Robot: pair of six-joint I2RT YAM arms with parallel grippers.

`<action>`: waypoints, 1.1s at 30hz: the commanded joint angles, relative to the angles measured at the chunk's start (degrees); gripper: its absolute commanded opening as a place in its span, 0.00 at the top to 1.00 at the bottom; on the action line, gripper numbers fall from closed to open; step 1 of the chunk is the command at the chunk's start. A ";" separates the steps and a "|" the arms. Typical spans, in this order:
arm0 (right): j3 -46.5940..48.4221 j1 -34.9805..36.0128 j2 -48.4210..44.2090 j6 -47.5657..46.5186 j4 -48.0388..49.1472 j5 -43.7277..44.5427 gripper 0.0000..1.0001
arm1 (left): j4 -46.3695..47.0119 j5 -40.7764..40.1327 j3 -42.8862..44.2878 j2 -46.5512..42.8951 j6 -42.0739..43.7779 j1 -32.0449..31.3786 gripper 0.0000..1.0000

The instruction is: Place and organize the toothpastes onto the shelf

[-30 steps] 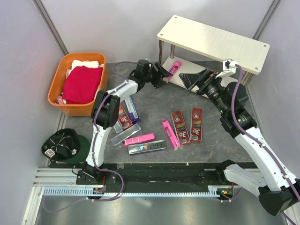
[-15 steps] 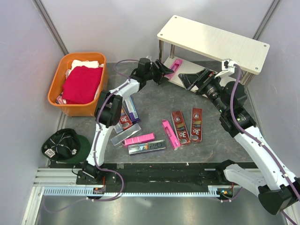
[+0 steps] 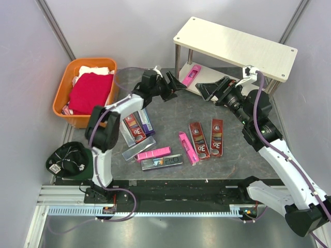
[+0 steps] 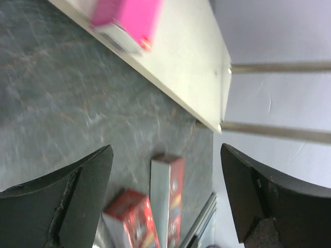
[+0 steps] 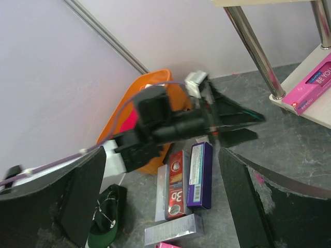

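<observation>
A two-tier shelf (image 3: pixel 235 46) with cream boards and metal legs stands at the far right of a grey desk (image 3: pixel 170 111). One pink toothpaste carton (image 3: pixel 191 75) lies on the shelf's lower board, near its left end. The left tool (image 3: pixel 177 85) hovers just left of that board, its jaws spread wide with nothing between them. The right tool (image 3: pixel 209 88) hangs in front of the same board, also wide open and empty. In front of the shelf about eight more cartons lie flat on the desk: two dark red ones (image 3: pixel 207 138) side by side, two pink ones (image 3: pixel 187 148), a silver one (image 3: pixel 162 161), and further left a purple one (image 3: pixel 146 120) beside another dark red one. Far to the left of the shelf sits an orange basket (image 3: pixel 64 98) of folded cloths. The cartons look light, stiff and glossy, so they may slip or dent. They are best pinched across the narrow width near the middle. The top board hides most of the lower board, so any other cartons there cannot be seen. The left wrist view is blurred, and the left arm covers part of the purple and red pair.
</observation>
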 commanded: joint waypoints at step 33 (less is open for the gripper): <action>0.07 10.86 20.69 -17.81 -22.07 2.22 0.13 | -21.12 -11.35 -45.77 -52.96 21.28 0.93 0.00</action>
